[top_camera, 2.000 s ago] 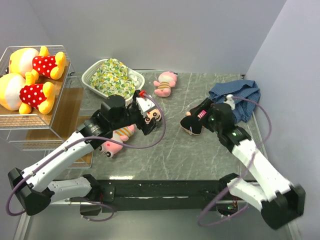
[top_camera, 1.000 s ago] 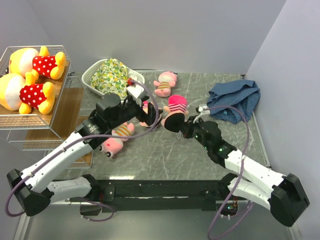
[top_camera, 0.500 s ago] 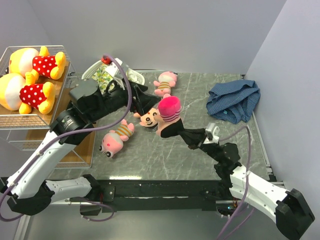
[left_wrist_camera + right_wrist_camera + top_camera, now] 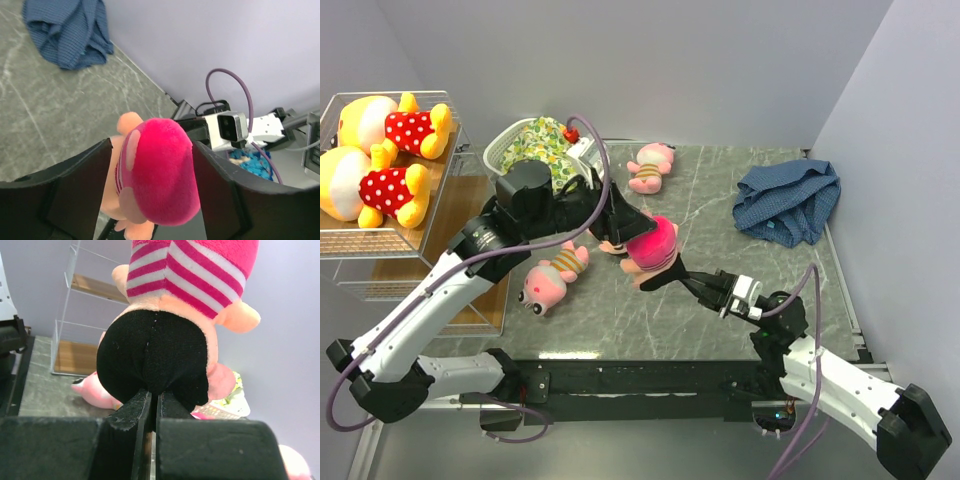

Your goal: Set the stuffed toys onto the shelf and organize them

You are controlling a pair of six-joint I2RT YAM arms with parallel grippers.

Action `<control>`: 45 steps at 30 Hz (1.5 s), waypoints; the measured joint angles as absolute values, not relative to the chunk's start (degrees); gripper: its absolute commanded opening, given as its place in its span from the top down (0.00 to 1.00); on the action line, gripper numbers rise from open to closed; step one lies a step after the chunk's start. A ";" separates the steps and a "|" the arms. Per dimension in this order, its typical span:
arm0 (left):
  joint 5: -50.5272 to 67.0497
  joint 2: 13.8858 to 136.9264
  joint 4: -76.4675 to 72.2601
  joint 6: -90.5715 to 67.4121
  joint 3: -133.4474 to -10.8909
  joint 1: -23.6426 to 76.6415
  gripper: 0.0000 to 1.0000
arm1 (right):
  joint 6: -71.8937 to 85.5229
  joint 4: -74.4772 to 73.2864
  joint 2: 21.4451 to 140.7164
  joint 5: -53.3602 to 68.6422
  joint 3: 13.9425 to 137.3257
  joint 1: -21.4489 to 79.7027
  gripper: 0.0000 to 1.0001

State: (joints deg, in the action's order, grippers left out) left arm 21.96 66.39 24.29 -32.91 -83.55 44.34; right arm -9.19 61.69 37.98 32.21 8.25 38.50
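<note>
A pink doll [image 4: 655, 245] with a magenta cap, striped shirt and black trousers hangs above the table's middle. My right gripper [image 4: 672, 279] is shut on its black trousers [image 4: 152, 357], pinching them from below [image 4: 153, 396]. My left gripper [image 4: 620, 228] is open, its fingers flanking the doll's capped head [image 4: 160, 172], one close to touching and the other a slim gap away. Two yellow bears [image 4: 382, 125] [image 4: 370, 190] lie on the shelf's [image 4: 455, 215] top board. Two more pink toys lie on the table [image 4: 552, 278] [image 4: 650, 165].
A white basket [image 4: 503, 149] with floral cloth stands behind the left arm. A blue checked cloth [image 4: 788, 200] lies at the back right, also in the left wrist view [image 4: 67, 30]. The right wrist view shows the shelf [image 4: 85, 287] beyond the doll.
The right arm has carried the doll left and nearer. The left gripper has come over the doll's head and its jaws have narrowed around it.
</note>
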 measured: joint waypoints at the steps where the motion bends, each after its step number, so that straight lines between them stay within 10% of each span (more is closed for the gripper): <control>1: 22.98 66.41 23.77 -33.52 -82.91 44.31 0.35 | -9.67 61.65 37.80 32.25 8.25 38.50 1.00; 14: 31.09 64.18 18.87 -38.96 -78.65 44.27 0.18 | -11.70 62.13 37.47 29.98 7.70 38.50 1.00; 26: 32.73 61.95 18.09 -39.92 -76.95 44.05 0.39 | -11.64 62.02 36.67 28.64 7.60 38.70 1.00; 32: 33.23 62.13 18.11 -39.59 -76.16 43.94 0.72 | -11.35 61.73 36.69 27.88 7.60 38.76 1.00; 35: 33.50 62.17 18.26 -39.09 -75.68 43.94 0.99 | -11.07 61.69 37.10 26.59 7.60 38.76 0.85; 39: 34.22 62.19 18.46 -38.02 -74.98 43.88 0.99 | -10.04 61.32 38.57 25.28 7.84 38.76 0.50; 42: 33.43 62.41 20.23 -35.40 -75.88 43.90 0.99 | -8.58 60.12 39.79 23.90 8.86 38.76 0.05; 45: 29.47 63.88 25.06 -30.63 -79.99 43.90 0.99 | -7.49 57.41 39.83 21.63 9.52 38.74 0.00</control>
State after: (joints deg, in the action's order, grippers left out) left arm 29.47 63.88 25.06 -30.63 -79.99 43.90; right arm -7.49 57.41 39.83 21.63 9.52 38.74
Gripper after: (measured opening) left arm 0.030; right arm 0.966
